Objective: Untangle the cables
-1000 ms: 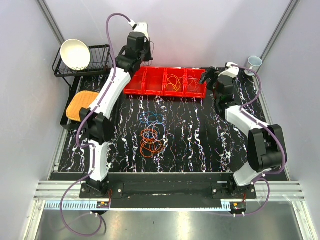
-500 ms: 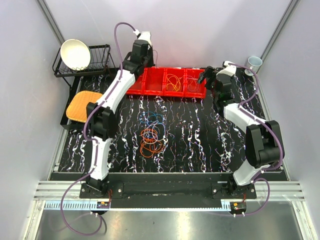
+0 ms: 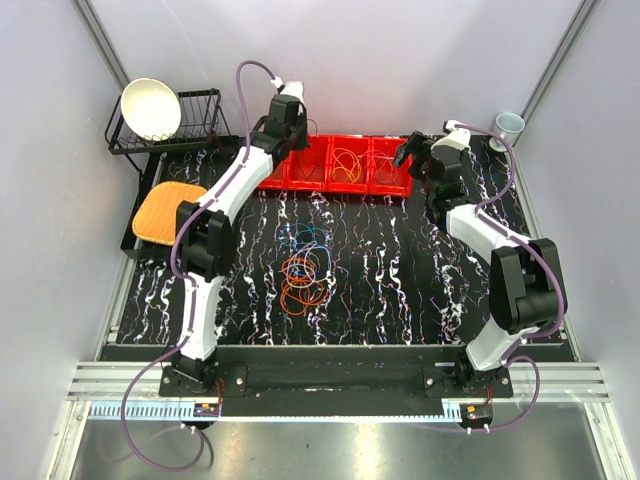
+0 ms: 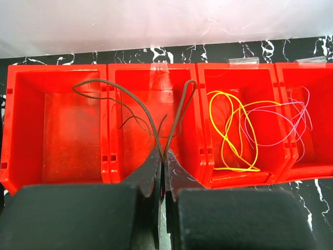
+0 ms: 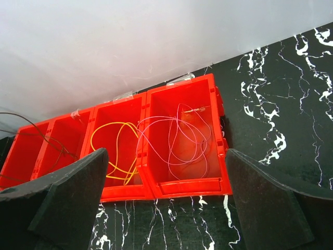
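A row of red bins (image 3: 300, 172) stands at the back of the table. My left gripper (image 3: 291, 140) hovers over the bins' left end, shut (image 4: 162, 154) on a thin dark cable (image 4: 136, 100) that loops over the two left bins. A yellow cable (image 4: 233, 130) lies in the third bin and a purplish cable (image 4: 294, 121) in the fourth. A tangle of orange and blue cables (image 3: 305, 270) lies mid-table. My right gripper (image 3: 414, 152) hangs open (image 5: 166, 156) by the bins' right end, beside the purplish cable's bin, holding nothing.
A black wire rack (image 3: 195, 125) with a white bowl (image 3: 150, 108) stands at the back left, with an orange pad (image 3: 162, 210) below it. A pale cup (image 3: 508, 127) sits at the back right. Grey walls close in both sides.
My left gripper has come down and slightly right toward the red bins, still shut on the dark cable. My right gripper has barely moved.
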Tool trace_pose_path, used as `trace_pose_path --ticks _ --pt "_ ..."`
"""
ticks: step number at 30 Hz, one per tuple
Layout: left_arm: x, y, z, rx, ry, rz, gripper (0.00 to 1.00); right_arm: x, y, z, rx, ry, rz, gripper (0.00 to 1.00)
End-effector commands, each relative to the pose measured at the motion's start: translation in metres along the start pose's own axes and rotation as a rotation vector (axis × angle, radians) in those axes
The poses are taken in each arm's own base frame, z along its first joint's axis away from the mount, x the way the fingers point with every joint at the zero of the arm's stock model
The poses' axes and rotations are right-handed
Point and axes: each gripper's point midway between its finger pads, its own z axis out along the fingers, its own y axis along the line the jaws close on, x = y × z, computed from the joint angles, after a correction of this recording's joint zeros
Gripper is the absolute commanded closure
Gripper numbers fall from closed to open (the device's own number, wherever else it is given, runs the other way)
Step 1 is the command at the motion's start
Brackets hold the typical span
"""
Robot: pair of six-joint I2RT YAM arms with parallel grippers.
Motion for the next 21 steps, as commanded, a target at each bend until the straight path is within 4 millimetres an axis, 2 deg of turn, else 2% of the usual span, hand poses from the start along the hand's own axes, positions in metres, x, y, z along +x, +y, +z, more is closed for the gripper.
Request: trace_pose_path --ticks 1,7,8,10,11,12,21 --pt "-0.019 -0.007 -0.001 0.041 -0.063 -0.032 1.0 -0.022 0.012 0.004 -0.032 -0.047 0.001 0.0" --pt "-0.011 -0.009 0.014 0.047 -0.052 -0.024 1.0 -0.019 0.015 0.005 -0.046 -0.037 0.009 0.0" --pt "-0.015 -0.01 0.016 0.051 -0.062 -0.022 1.0 -0.019 0.015 0.005 -0.045 -0.035 0.009 0.0" --pt "-0.001 -0.008 0.03 0.047 -0.034 -0.015 1.0 -0.019 0.016 0.005 -0.046 -0.035 0.009 0.0" --pt "-0.007 -0.009 0.032 0.051 -0.047 -0.015 1.0 -0.019 0.016 0.006 -0.046 -0.035 0.008 0.0" --pt "0.001 -0.008 0.04 0.047 -0.033 -0.013 1.0 -0.019 0.016 0.006 -0.046 -0.035 0.007 0.01" --pt "0.019 0.001 0.068 0.026 -0.033 -0.041 1.0 -0.015 0.017 0.009 -0.052 -0.019 0.004 0.0"
